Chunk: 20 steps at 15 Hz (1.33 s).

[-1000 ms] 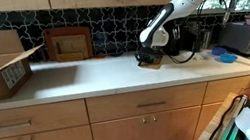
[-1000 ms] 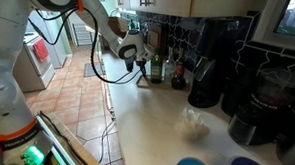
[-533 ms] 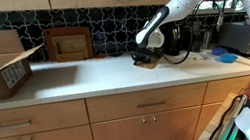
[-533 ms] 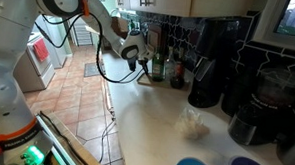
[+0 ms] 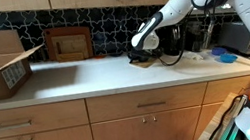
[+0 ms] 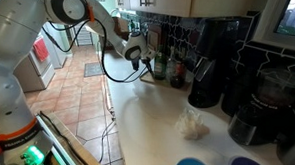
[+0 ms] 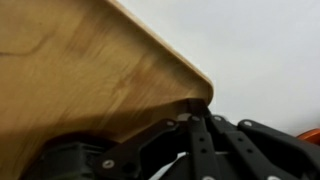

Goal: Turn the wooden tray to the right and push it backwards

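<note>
One gripper (jaws closed), against wooden tray

No text, brand, number or sign except the name FRANKA on the robot's base can be read in any of the views. Any print on the dark glass bottles standing at the back of the white counter is too small and blurred to make out.

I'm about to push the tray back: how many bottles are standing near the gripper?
3. One dark bottle stands just past the gripper; two more bottles stand beside it, nearer the black coffee machine. Others may be hidden behind the arm.
</note>
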Tool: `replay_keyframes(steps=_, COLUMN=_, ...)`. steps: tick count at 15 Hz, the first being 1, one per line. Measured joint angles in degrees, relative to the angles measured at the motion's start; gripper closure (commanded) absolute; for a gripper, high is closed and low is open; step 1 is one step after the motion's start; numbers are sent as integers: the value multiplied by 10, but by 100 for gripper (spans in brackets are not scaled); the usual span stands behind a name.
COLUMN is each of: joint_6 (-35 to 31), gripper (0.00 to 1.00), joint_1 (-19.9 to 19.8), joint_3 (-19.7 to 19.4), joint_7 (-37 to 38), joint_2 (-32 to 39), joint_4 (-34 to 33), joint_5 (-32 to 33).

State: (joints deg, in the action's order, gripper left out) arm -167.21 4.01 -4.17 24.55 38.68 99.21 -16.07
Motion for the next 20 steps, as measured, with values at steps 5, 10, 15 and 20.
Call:
replay_keyframes(steps=5, joint_6=-2, gripper=99, joint_1=56, joint_3=-68, joint_7=67, joint_2=44, joint_4=-58, joint_5=5)
replay_keyframes(steps=10, joint_6=-2, gripper=100, joint_1=99, joint_3=-129, joint_7=142, joint_2=92, joint_4=-115, joint_5=15)
replay_keyframes(steps=15, joint_6=3, gripper=99, joint_1=110, joint_3=-152, joint_7=180, joint_2=118, joint_4=-150, joint_5=37)
replay_keyframes(steps=20, joint_6=11, gripper=99, joint_1=106, joint_3=-152, joint_7=177, joint_2=107, joint_4=-137, joint_5=64)
